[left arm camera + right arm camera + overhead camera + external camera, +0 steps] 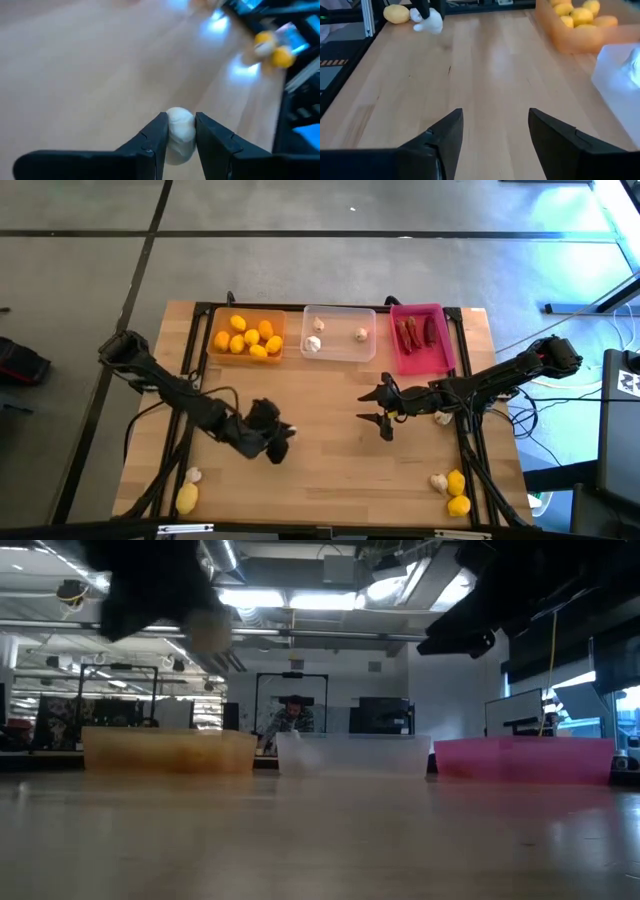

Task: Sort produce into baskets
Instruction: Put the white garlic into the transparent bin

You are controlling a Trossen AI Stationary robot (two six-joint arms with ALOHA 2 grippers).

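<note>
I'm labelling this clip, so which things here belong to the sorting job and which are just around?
Job:
- orange tray of lemons
- clear tray
- pink tray of chilies
- garlic bulb held in left gripper
- loose lemon
- right gripper, open

Around:
- person at desk
- monitors

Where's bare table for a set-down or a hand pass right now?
Free: the wood strip between left gripper, shut on a garlic bulb, and open right gripper, running to the near edge. Crowded: the three trays along the far edge and loose produce at both near corners.
</note>
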